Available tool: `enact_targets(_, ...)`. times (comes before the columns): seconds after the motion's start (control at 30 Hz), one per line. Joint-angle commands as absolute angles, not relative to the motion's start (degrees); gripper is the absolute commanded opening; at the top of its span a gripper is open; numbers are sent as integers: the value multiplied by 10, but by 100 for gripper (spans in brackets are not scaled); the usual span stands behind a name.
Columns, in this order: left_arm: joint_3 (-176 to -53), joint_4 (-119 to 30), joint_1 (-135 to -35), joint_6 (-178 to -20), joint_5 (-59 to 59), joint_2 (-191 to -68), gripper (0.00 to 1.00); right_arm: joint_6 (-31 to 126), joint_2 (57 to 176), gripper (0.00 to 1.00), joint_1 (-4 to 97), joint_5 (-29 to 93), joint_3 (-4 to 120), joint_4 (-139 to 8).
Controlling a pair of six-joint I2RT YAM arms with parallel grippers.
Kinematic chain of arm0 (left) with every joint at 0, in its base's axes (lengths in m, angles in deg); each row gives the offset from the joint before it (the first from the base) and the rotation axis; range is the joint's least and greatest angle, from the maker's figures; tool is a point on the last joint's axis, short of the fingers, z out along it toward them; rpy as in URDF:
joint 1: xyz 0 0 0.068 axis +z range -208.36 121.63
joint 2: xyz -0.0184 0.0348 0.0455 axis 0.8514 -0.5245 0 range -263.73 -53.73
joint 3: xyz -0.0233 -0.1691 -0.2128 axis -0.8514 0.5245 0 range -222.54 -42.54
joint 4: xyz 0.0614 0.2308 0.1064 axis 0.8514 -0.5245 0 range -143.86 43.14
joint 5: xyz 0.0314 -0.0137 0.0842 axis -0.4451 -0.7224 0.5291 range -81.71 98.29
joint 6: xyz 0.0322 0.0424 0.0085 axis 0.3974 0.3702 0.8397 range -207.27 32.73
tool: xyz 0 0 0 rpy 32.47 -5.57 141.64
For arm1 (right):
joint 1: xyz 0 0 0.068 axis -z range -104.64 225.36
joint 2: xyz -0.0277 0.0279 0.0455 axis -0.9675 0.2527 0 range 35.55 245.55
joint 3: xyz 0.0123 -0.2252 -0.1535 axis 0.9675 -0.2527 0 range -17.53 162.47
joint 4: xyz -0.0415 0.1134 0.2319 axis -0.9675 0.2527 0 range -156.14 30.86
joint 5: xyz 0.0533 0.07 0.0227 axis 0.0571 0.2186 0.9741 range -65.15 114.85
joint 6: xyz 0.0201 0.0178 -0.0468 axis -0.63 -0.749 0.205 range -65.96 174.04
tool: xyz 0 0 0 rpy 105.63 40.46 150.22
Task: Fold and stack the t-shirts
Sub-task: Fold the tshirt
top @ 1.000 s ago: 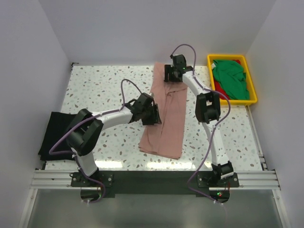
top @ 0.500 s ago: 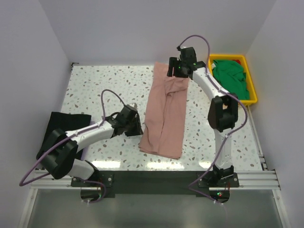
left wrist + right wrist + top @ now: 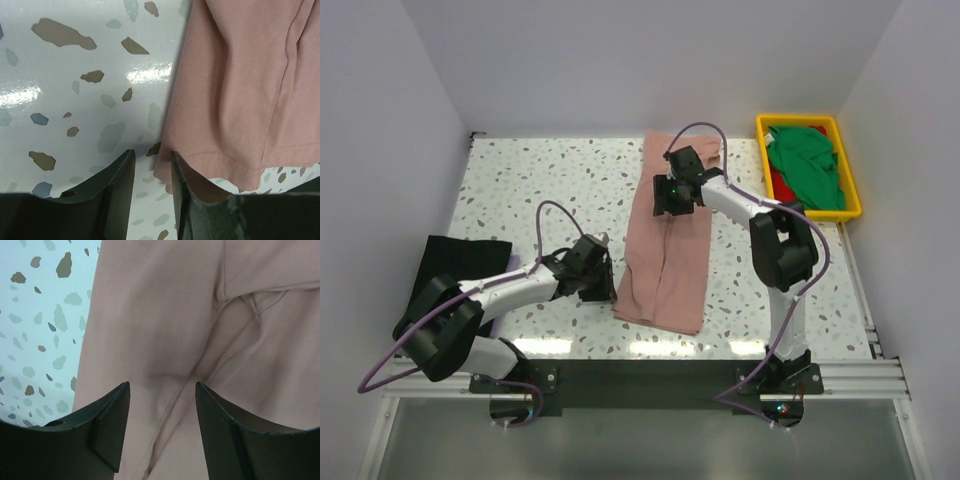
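Folding the dusty pink t-shirt (image 3: 668, 245) seems in hand: left fingers (image 3: 117, 190), slightly apart, sit at its near hem corner, right fingers (image 3: 105, 425) spread above its middle, so closing on cloth likely comes next.

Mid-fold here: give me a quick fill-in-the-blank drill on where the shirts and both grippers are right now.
1. The green t-shirt lies in the ____ tray.
2. The left gripper sits at a corner of the pink t-shirt, at its ____ end.
3. The right gripper, fingers open, hangs over that shirt's ____ half.
4. The black t-shirt lies at the ____ edge of the table.

Missing words: yellow; near; far; left.
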State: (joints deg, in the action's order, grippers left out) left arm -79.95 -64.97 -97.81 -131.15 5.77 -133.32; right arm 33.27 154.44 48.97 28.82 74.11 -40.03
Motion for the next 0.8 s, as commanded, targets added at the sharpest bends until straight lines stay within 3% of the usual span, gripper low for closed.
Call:
enact_targets(0.0, -790, -622, -983, -1301, 37, -1327, 39, 320, 1542, 58, 482, 272, 745, -421)
enact_targets(0.4, -785, -596, -985, -1294, 5, -1334, 34, 312, 1562, 52, 474, 250, 736, -426)
enact_targets(0.77, -770, -592, -991, -1299, -8, -1345, 12, 309, 1588, 49, 474, 214, 760, -435)
